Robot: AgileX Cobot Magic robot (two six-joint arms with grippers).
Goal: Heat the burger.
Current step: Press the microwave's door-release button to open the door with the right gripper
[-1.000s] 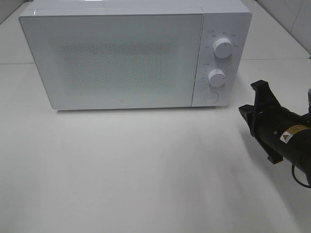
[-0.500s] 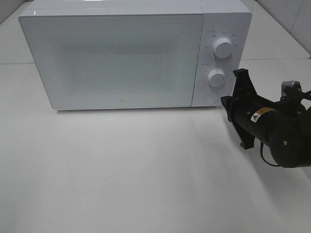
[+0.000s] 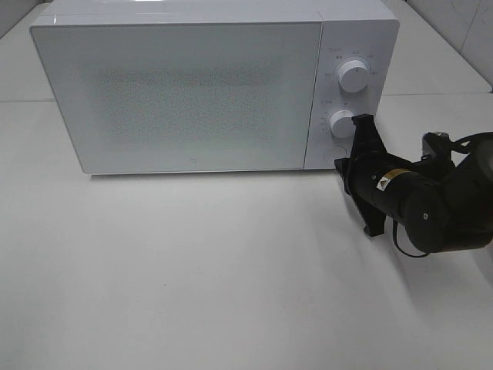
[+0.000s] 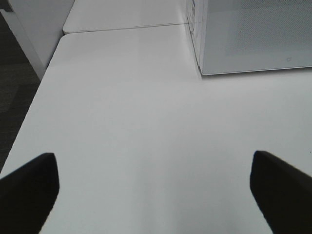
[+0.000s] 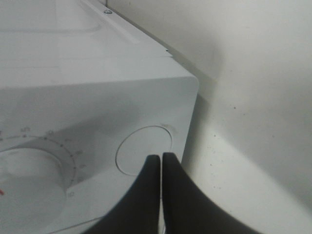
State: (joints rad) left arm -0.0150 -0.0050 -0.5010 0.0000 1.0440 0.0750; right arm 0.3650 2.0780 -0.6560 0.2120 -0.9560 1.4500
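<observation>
The burger is out of view. A white microwave (image 3: 192, 85) stands at the back of the table with its door closed. My right gripper (image 3: 341, 164) is shut with nothing in it. Its tips point at the round button (image 3: 333, 154) at the lower right of the control panel. In the right wrist view the shut fingertips (image 5: 161, 157) sit just in front of that button (image 5: 144, 148); whether they touch it I cannot tell. My left gripper (image 4: 156, 195) is open and empty over bare table, with the microwave's corner (image 4: 253, 39) ahead of it.
Two white dials (image 3: 353, 75) (image 3: 343, 123) sit above the button; the lower dial (image 5: 29, 183) shows beside the fingers. The table edge (image 4: 34, 102) drops off on the left arm's side. A wall (image 3: 470, 31) lies at the back right.
My right arm has swung left across the table toward the microwave's control panel, bringing the shut fingertips up to the round button. Nothing else has moved.
</observation>
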